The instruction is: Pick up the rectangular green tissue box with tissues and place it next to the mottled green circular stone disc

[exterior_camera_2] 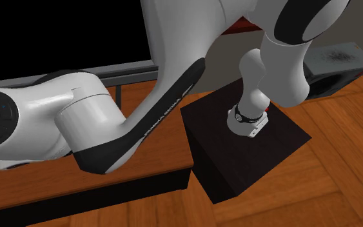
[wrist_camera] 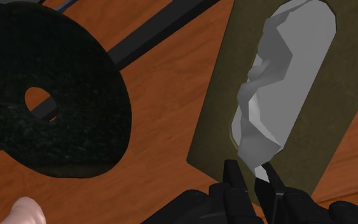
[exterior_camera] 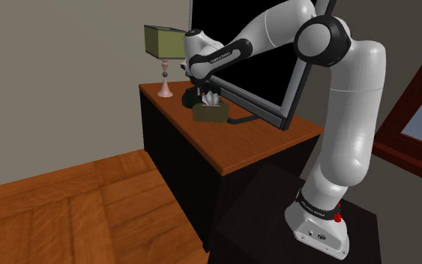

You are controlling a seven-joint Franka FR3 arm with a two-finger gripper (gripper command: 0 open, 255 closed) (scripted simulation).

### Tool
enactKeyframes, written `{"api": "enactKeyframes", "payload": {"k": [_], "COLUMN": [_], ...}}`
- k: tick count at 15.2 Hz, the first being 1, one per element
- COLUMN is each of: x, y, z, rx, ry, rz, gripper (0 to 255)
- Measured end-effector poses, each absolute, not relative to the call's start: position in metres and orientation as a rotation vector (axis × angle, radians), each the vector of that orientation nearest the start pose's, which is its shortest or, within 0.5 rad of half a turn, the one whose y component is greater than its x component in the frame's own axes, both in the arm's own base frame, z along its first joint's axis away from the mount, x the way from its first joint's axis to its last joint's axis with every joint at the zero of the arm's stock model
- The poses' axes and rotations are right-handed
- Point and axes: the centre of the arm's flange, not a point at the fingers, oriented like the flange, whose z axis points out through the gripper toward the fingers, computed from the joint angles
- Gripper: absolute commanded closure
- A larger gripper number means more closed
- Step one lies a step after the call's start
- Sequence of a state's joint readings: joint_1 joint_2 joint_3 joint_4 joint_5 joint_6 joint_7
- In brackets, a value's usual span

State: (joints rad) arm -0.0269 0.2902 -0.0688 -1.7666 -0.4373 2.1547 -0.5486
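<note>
Gripping is the step in hand: the hand (wrist_camera: 252, 181) is nearly closed, its fingers pinching the lower tip of the white tissue (wrist_camera: 279, 95) that rises from the olive-green tissue box (exterior_camera: 211, 113). The box appears to rest on the wooden tabletop (exterior_camera: 265, 142), at 4 o'clock from the table lamp (exterior_camera: 164, 46) in the shoulder view. The dark mottled stone disc (wrist_camera: 82, 95) lies near the box, not touching it. Lifting and placement beside the disc appear outstanding.

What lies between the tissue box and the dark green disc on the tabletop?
In the wrist view, bare wooden tabletop, crossed by a black bar, separates tissue box from disc.
</note>
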Motion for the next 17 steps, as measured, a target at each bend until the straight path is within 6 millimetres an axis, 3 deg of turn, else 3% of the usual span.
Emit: {"api": "enactKeyframes", "payload": {"k": [7,13,14,17], "x": [0.643,0.643,0.643,0.643], "y": [-0.075,-0.075,-0.075,-0.076], "z": [0.376,0.373,0.372,0.373], "rx": [-3.341,-3.341,-3.341,-3.341], "ry": [-1.187,-1.187,-1.187,-1.187], "rz": [0.063,0.062,0.062,0.062], "gripper": [255,255,0,0]}}
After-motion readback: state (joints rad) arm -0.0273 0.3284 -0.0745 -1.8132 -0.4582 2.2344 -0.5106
